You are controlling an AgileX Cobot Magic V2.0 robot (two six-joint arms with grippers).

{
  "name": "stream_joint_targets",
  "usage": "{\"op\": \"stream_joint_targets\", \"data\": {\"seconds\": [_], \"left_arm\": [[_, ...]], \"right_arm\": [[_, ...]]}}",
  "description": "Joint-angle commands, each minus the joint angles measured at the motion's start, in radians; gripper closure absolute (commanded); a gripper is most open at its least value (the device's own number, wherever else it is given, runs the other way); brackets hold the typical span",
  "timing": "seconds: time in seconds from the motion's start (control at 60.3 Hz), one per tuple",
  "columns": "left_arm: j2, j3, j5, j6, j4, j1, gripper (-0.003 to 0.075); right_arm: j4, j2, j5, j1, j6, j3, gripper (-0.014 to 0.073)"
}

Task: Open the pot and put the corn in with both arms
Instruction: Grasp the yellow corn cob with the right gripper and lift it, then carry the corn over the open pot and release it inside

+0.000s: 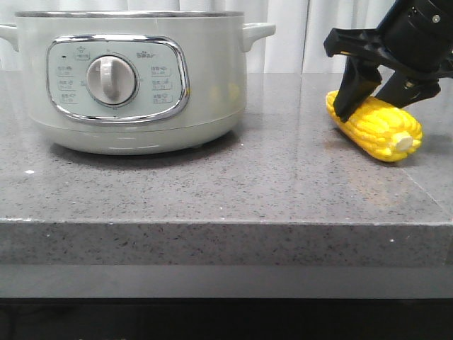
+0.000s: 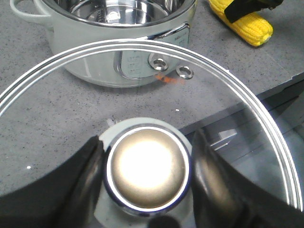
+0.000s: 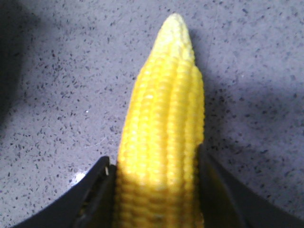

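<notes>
The pale-green pot [image 1: 134, 78] stands at the left of the counter, its dial facing me. In the left wrist view the pot [image 2: 85, 57] is open, and its steel inside shows. My left gripper [image 2: 148, 145] is shut on the knob [image 2: 147, 173] of the glass lid [image 2: 142, 45] and holds it above the counter, in front of the pot. This gripper is out of the front view. The yellow corn [image 1: 382, 131] lies at the right of the counter. My right gripper [image 1: 364, 106] is shut on the corn [image 3: 166, 109], with the fingers pressing both its sides.
The grey speckled counter has its front edge [image 1: 226, 223] close to me, and part of the lid hangs over that edge [image 2: 270, 88]. A white curtain hangs behind. The pot's side handle [image 1: 256, 32] sticks out toward the corn.
</notes>
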Motion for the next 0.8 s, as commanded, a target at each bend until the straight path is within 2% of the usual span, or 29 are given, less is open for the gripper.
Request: {"op": "stream_joint_targets", "data": {"seconds": [0.0,0.381,0.779], "left_arm": [[0.006,-0.033,-0.144,-0.005,-0.027,-0.004,0.0552],[0.006,-0.033,-0.144,-0.005,-0.027,-0.004,0.0552],[0.006,-0.033,-0.144,-0.005,-0.027,-0.004,0.0552]], "right_arm": [[0.013,-0.048,-0.018,0.001,-0.008,-0.064,0.0359],[0.009,-0.085,0.022,0.024,-0.042,-0.39,0.036],[0.009,0.184,0.026,0.332,-0.071,-0.735,0.036]]}}
